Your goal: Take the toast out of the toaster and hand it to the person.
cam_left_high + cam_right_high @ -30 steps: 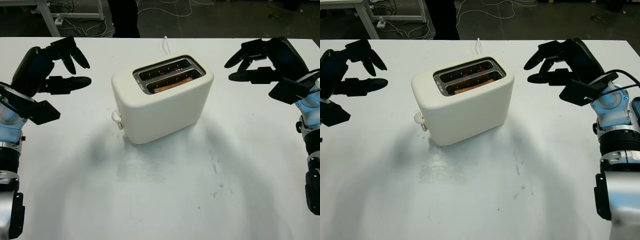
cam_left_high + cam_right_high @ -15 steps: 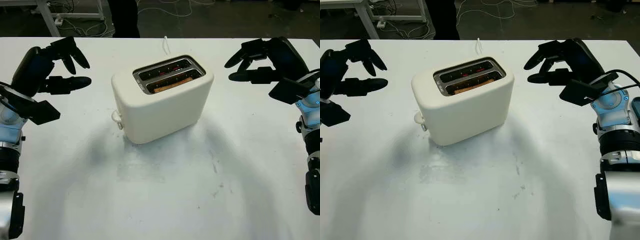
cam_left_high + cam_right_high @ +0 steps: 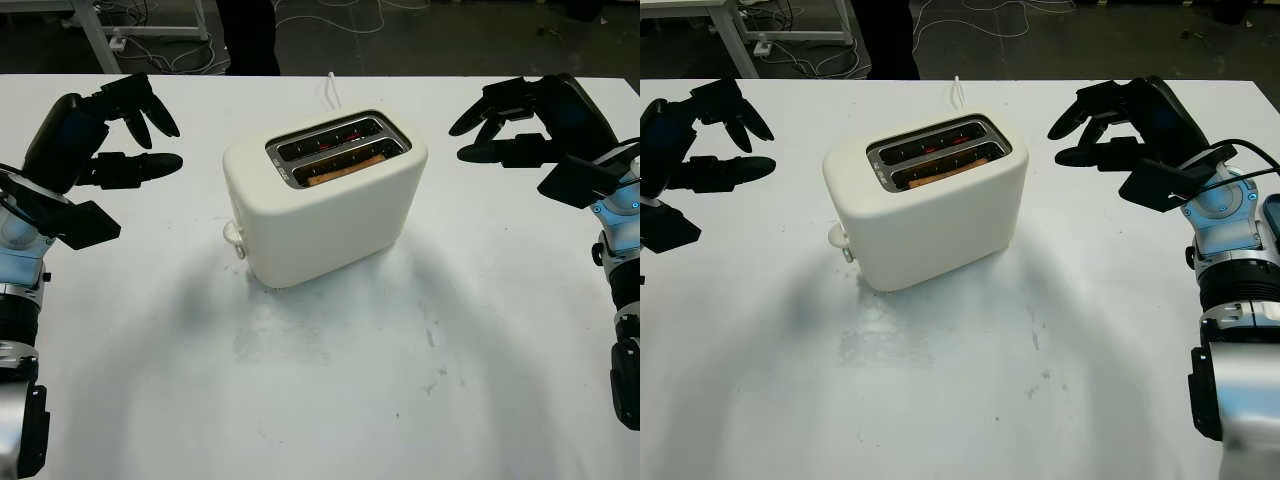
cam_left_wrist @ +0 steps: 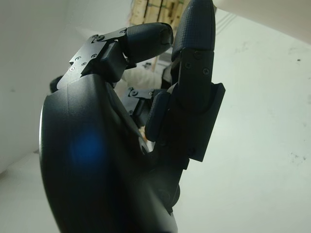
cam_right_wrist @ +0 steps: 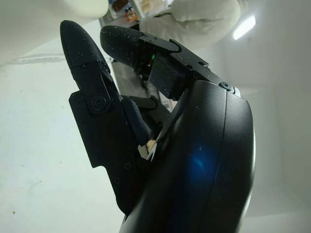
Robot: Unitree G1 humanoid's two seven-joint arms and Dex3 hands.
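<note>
A cream two-slot toaster [image 3: 325, 205] stands in the middle of the white table [image 3: 320, 380]. A slice of brown toast [image 3: 345, 170] sits low in the nearer slot, its top edge just below the rim; the far slot glows red inside. My left hand [image 3: 135, 140] hovers open above the table to the left of the toaster, well apart from it. My right hand [image 3: 495, 125] hovers open to the toaster's right, also apart. A person [image 3: 248, 35] in dark clothes stands beyond the table's far edge.
A white cord [image 3: 330, 92] runs from the toaster's back toward the far edge. A lever knob [image 3: 233, 238] sticks out of the toaster's near left end. Cables and a table leg [image 3: 95, 35] lie on the dark floor behind.
</note>
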